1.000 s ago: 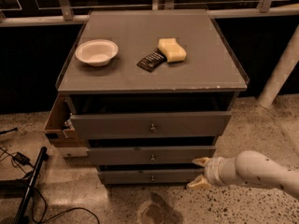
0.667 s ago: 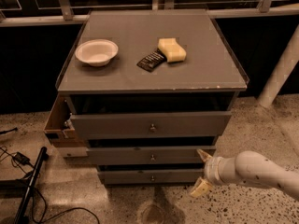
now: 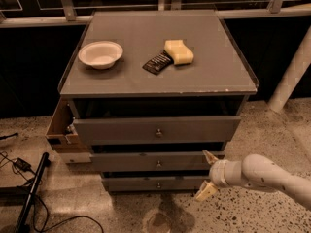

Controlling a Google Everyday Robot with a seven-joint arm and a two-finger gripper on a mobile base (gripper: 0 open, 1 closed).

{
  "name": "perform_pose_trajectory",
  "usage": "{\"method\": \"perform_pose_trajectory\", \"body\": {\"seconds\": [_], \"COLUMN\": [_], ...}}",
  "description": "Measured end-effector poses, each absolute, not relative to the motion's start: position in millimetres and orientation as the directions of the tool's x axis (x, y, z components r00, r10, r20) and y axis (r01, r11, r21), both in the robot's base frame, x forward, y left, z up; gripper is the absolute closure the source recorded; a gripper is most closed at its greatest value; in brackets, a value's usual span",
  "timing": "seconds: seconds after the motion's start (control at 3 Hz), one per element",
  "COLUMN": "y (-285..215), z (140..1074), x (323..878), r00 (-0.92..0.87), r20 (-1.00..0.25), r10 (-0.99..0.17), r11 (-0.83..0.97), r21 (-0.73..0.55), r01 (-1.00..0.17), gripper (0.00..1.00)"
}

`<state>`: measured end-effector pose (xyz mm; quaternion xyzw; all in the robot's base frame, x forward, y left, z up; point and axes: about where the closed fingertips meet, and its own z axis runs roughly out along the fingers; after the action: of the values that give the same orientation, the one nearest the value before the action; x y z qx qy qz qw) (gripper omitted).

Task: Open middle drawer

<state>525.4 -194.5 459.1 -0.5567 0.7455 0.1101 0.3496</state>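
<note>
The middle drawer (image 3: 146, 162) is a long grey front with a small round metal knob (image 3: 159, 163) at its centre, between the taller top front (image 3: 155, 129) and the narrow bottom front (image 3: 150, 184). It stands out slightly from the cabinet. My gripper (image 3: 207, 174) on a white arm is at the right end of the middle and bottom fronts, about a hand's width right of the knob. Its two cream fingers are spread apart, one up and one down, and hold nothing.
The cabinet top (image 3: 160, 76) carries a white bowl (image 3: 100, 54), a yellow sponge (image 3: 178, 51) and a dark packet (image 3: 157, 63). The top drawer is pulled out, and a cardboard box stands beside the cabinet at left. Cables and a black pole (image 3: 31, 193) lie on the floor at left.
My gripper has shifted a little along the drawer fronts. Its fingers have spread wider. The drawers have not moved.
</note>
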Motion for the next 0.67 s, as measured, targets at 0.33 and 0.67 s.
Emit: {"method": "perform_pose_trajectory", "body": {"seconds": [0.33,0.67], "y": [-188,-182], "z": [453,449], "x": [540,552], "r00": [-0.114,-0.093], "r20": [-0.651,-0.642], "r10": [-0.751,-0.761], "r11": [0.338,0.314], "r21": [-0.23,-0.24], "r01": [-0.913,-0.918], "gripper": [0.0,0.0]}}
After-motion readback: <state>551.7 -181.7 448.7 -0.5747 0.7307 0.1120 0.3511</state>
